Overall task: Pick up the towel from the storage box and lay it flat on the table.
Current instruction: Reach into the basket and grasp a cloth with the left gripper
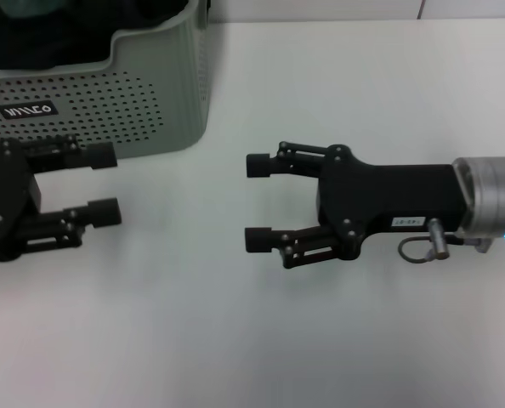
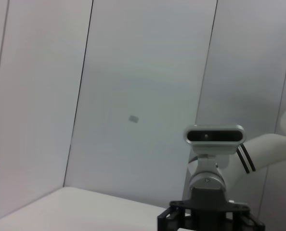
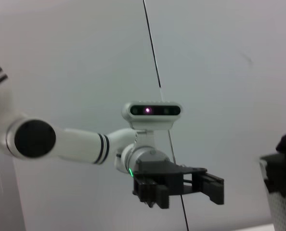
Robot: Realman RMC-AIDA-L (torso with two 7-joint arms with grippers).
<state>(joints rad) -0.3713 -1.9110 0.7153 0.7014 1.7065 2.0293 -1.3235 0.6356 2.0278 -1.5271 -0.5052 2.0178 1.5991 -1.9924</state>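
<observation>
- Far left in the head view: pale grey-green perforated plastic storage box (image 1: 142,93) with a small black label, standing on the plain white smooth surface (image 1: 261,340) and cut off by the frame's top and left edges.
- Inside the box: only a dark mass (image 1: 74,30), with a sliver of green at the very top edge; presumably the dark green soft towel, bunched or folded, but edging, corners and yellow face not to be made out.
- Judged from that: light, limp, non-fragile cloth, likely to sag and drape once lifted; no slipperiness to fear, though a shallow pinch could take only one layer.
- Best hold, by judgement: a raised fold or a corner near the rim, pinched deep; for laying flat, two corners held apart, one per arm.
- Just in front of the box: black left tool (image 1: 99,183), low over the surface, fingers spread wide, nothing between them, pointing toward the centre.
- Further right: black right tool (image 1: 258,202) on a black and silver wrist, fingers likewise wide apart and empty, pointing back at the left one, well apart from it.
- Right wrist view: left tool (image 3: 213,187) seen farther off, fingers apart, and at the frame's edge a box corner with dark cloth (image 3: 282,166) heaped above its rim.
- Left wrist view: mostly wall panels and the other arm's camera; neither box nor towel in sight there.
</observation>
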